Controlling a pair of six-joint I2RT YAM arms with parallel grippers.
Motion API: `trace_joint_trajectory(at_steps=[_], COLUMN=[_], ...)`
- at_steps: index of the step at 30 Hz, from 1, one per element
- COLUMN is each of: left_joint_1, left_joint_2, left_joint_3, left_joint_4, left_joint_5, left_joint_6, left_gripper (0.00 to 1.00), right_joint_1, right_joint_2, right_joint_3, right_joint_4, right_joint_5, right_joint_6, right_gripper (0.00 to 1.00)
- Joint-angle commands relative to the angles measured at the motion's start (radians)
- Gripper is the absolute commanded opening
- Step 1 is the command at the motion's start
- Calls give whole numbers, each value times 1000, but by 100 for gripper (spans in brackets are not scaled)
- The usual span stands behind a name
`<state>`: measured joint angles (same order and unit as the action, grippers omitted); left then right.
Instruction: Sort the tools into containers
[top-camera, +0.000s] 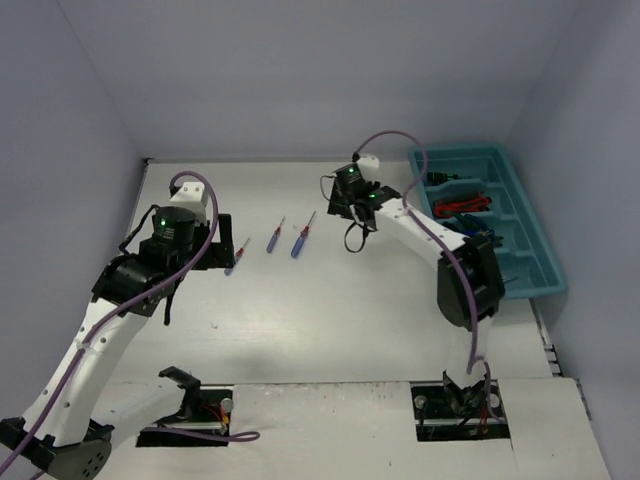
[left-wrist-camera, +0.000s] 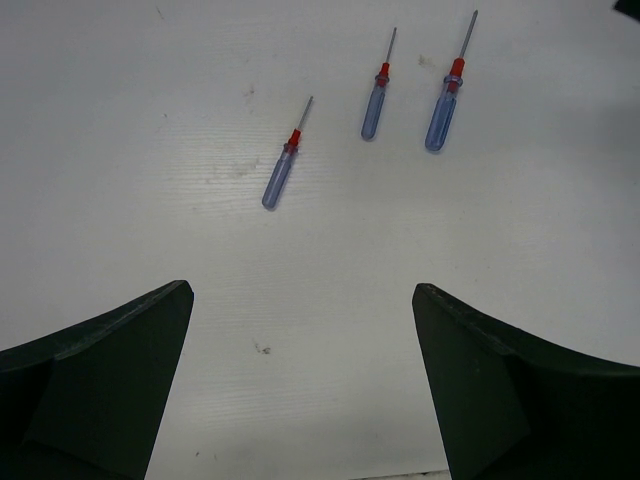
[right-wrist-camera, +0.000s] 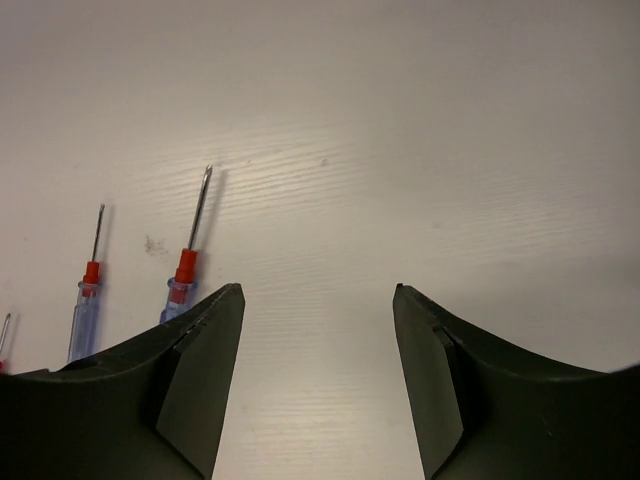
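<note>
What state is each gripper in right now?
Left gripper: open, holding nothing.
Right gripper: open, holding nothing.

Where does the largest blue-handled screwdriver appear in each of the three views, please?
Top external: largest blue-handled screwdriver, rightmost of three, centre.
Left wrist: upper right.
Right wrist: lower left, handle hidden behind the right gripper.
Shared landmark: the middle screwdriver just to its left.
</note>
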<state>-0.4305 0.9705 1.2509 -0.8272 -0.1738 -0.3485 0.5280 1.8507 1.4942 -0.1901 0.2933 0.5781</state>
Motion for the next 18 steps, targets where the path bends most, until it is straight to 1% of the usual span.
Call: trace_joint_trajectory(at_steps=[1,7,9,13,16,18], left_joint_1=[7,7,8,7,7,7], left_joint_2=[-51,-78,-90,-98,-101,-106], left_joint_3=[-20,-43,-55,-67,-61,-59], left_joint_4=[23,-9,-14,-29,-46,-49], left_joint_5=[-15,-18,-20,-21,-25,-30], left_joint_6=[-22,-42,-46,-49,-42,-39], left_gripper=[90,90,90,90,90,90], right_joint_1=[71,152,167,189,206,215], right_joint_2=[162,333,378,452,487,493], right_joint_3=[172,334,364,389,386,376], right_joint_4=[11,12,11,11,10,9], right_joint_5=[-13,9,28,58,88,127], right_joint_6=[-21,25,43,84,102,102], right_gripper=[59,59,58,57,54,49])
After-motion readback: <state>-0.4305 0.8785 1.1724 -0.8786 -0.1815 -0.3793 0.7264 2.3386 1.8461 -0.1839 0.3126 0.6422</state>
